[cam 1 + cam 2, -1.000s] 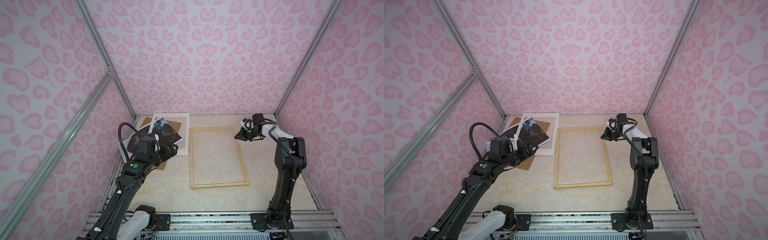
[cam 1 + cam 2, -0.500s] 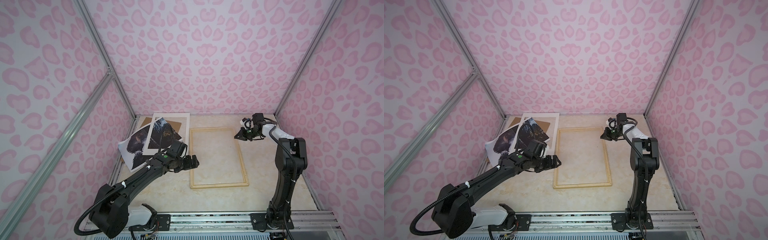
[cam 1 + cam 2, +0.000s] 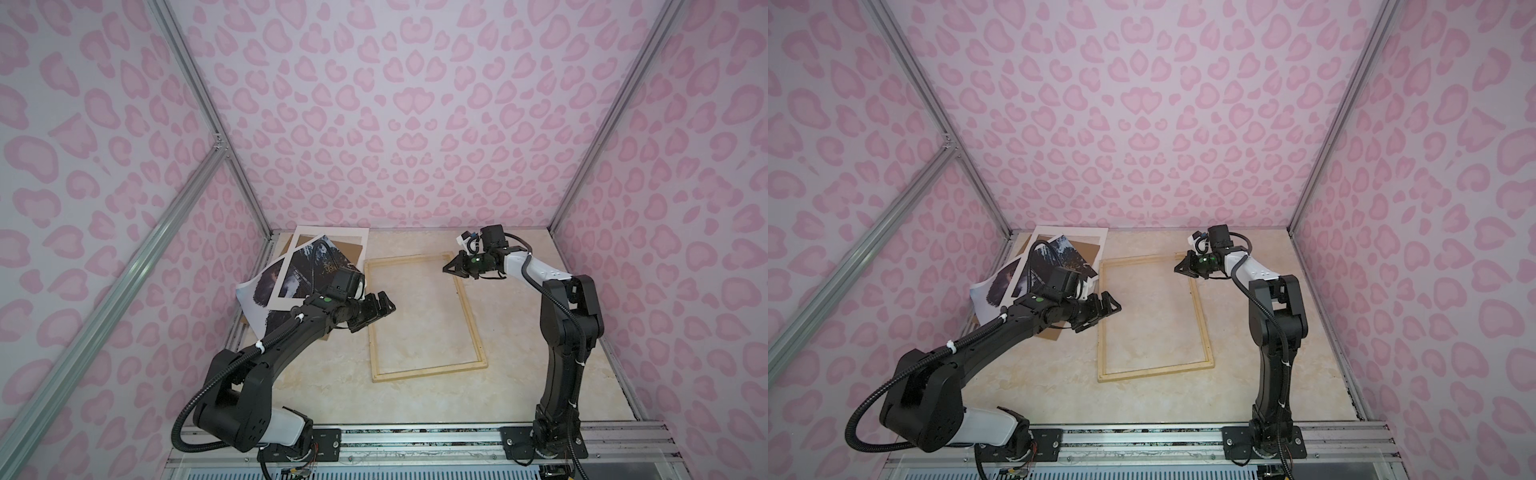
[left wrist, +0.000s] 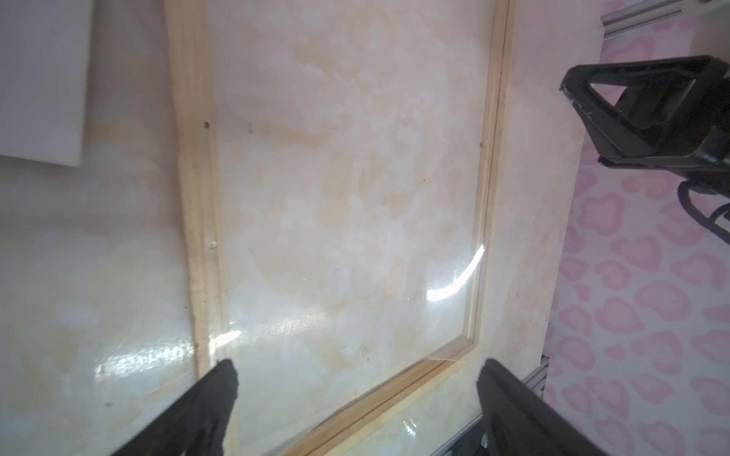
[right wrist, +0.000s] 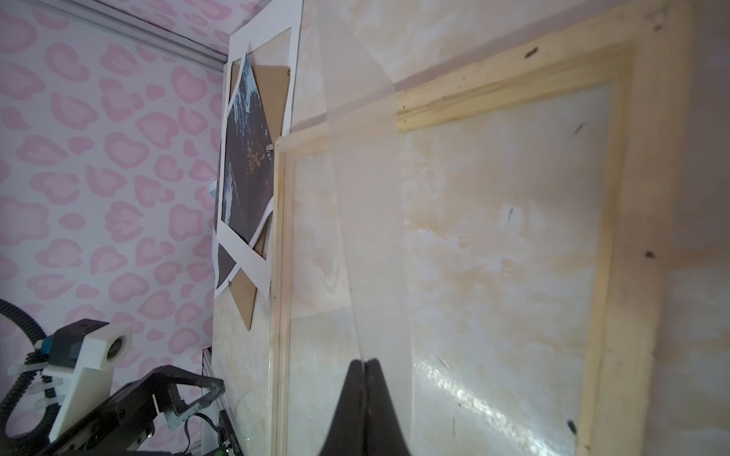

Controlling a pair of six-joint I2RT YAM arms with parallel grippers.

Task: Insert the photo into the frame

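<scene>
The table [image 3: 415, 403] is bare in front of the frame [image 3: 428, 371], so there is lots of room there. The frame lies flat in the middle. The left gripper [image 3: 380, 311], jaws spread wide, hangs over its left edge. The right gripper [image 3: 448, 269], pinched together, hangs over its far right corner. The photo [image 3: 307, 266], white mat board [image 3: 332, 231] and brown board [image 3: 353, 249] fill the far left corner by the pink wall [image 3: 124, 249].

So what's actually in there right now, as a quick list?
photo: far left, outside the frame, partly under the white mat board
frame: flat mid-table, no photo in it
backing board: brown, beneath photo and mat
left end effector: open, empty, by the frame's left strip
right end effector: shut, near the frame's far right corner
</scene>
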